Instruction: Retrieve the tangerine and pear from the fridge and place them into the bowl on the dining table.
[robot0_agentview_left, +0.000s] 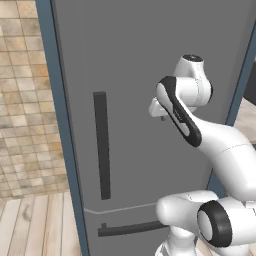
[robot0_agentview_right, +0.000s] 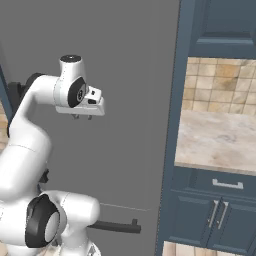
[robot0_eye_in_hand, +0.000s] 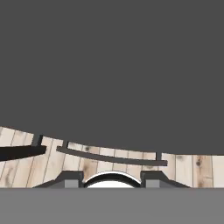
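Observation:
The tall grey fridge (robot0_agentview_left: 125, 75) (robot0_agentview_right: 130, 65) (robot0_eye_in_hand: 112, 65) stands shut right in front of me, with dark blue side panels. On its door a dark vertical bar handle (robot0_agentview_left: 102, 145) sits left of my hand. A dark horizontal drawer handle (robot0_agentview_left: 130, 229) (robot0_agentview_right: 115, 226) (robot0_eye_in_hand: 109, 158) runs lower down. My gripper (robot0_agentview_left: 162, 118) (robot0_agentview_right: 82, 117) (robot0_eye_in_hand: 112, 179) hangs pointing down, close to the door at mid height. It is open, with nothing between its fingers. The tangerine and the pear are hidden behind the shut door. The bowl and the dining table are out of view.
To the fridge's right, a beige marble counter (robot0_agentview_right: 215, 140) rests on dark blue cabinets (robot0_agentview_right: 215, 215) with a tiled wall behind. A tiled wall (robot0_agentview_left: 25, 100) and wooden floor (robot0_agentview_left: 35, 225) lie to the fridge's left.

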